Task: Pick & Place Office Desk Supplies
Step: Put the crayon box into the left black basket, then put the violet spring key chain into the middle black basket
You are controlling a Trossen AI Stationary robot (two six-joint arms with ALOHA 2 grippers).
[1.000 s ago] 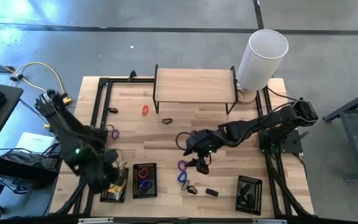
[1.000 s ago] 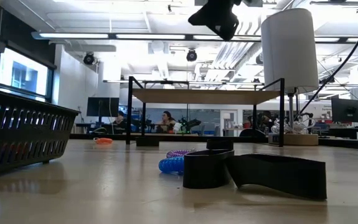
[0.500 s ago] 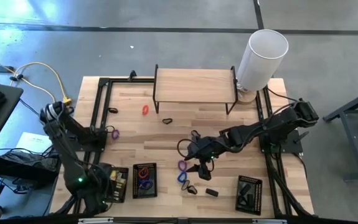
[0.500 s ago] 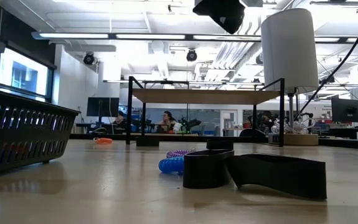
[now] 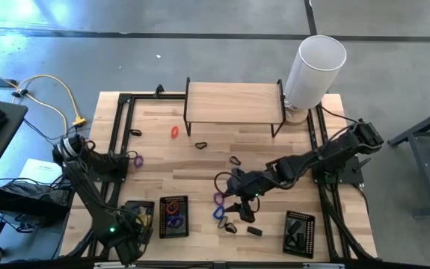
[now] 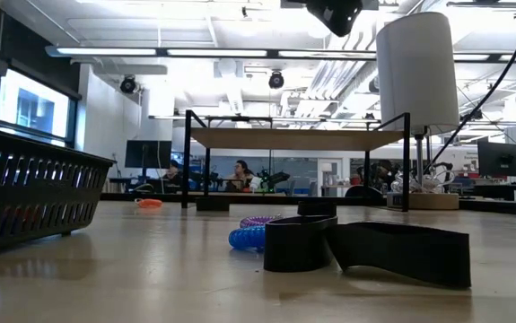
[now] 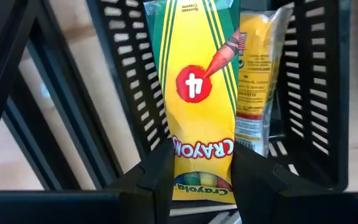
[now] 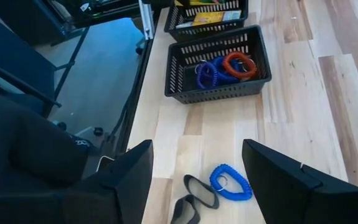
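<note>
Pale wooden tabletop point(image 5: 222, 146) from above: right gripper point(image 5: 242, 210), jaws apart, hangs over scattered coiled loops. Left wrist view: left gripper point(image 7: 197, 180) clamps a glossy yellow crayon packet point(image 7: 200, 93), long axis running away from the fingers, above a black mesh tray point(image 7: 309, 93).

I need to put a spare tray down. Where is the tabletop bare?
Bare wood lies between the orange loop and the tray of loops, and right of the wooden shelf's legs. It is crowded near the blue loop, under the right claw.
</note>
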